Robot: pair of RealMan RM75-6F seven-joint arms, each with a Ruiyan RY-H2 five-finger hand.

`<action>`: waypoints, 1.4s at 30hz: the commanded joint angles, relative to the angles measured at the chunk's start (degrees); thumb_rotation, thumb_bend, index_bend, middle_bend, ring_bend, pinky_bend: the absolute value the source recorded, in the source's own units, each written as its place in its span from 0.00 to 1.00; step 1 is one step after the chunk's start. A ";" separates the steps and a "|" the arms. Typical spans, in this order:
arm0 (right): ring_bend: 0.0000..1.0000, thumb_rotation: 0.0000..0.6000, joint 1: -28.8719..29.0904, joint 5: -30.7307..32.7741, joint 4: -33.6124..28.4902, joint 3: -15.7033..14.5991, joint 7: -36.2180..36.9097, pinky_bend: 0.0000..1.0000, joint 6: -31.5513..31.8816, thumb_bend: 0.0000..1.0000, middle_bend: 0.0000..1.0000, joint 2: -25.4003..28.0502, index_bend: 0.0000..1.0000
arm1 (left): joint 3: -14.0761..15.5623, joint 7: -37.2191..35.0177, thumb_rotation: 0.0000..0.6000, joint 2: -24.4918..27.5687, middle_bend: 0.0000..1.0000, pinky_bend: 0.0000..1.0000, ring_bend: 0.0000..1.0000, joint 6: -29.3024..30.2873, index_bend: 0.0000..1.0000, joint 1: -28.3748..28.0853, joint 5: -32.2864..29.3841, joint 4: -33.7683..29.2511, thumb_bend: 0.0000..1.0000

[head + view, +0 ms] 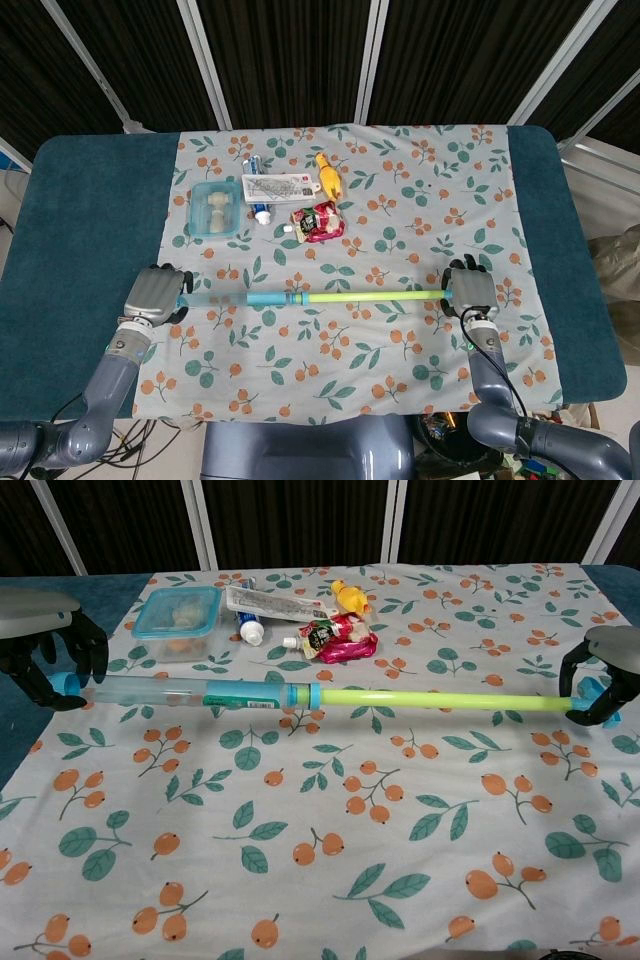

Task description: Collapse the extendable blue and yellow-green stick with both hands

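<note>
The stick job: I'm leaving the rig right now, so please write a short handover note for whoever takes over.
Left robot hand: fingers curled around the blue end of the stick.
Right robot hand: holds the yellow-green end, by its blue tip.
Stick: fully extended, held over the floral cloth between both hands, in front of the food container, toothpaste box and snack pouch.
Done: both ends held.
Left: push the hands toward each other to slide the yellow-green section into the blue tube.

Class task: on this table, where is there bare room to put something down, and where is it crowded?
Bare cloth lies on the near side of the stick, between left hand and right hand. Crowded: behind it, around the container, toothpaste box and pouch.
</note>
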 commanded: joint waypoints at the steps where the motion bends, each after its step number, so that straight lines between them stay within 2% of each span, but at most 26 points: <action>1: 0.07 1.00 -0.01 0.04 0.03 -0.05 -0.02 0.20 0.01 0.40 0.20 0.06 0.68 | 0.07 0.00 1.00 -0.11 0.52 0.33 0.27 0.07 0.56 -0.01 0.04 0.01 0.38; 31: 0.07 1.00 0.11 0.18 -0.58 -0.30 -0.51 0.20 0.88 0.41 0.21 -0.14 0.69 | -0.01 -0.34 1.00 -0.38 0.52 0.33 0.27 0.65 0.56 -0.25 -0.16 -0.04 0.38; 42: 0.07 1.00 0.83 -1.27 -3.53 -0.10 -1.05 0.20 1.78 0.41 0.21 -0.67 0.71 | -0.71 0.50 1.00 -1.74 0.52 0.33 0.27 1.96 0.56 -0.80 -0.47 -1.02 0.38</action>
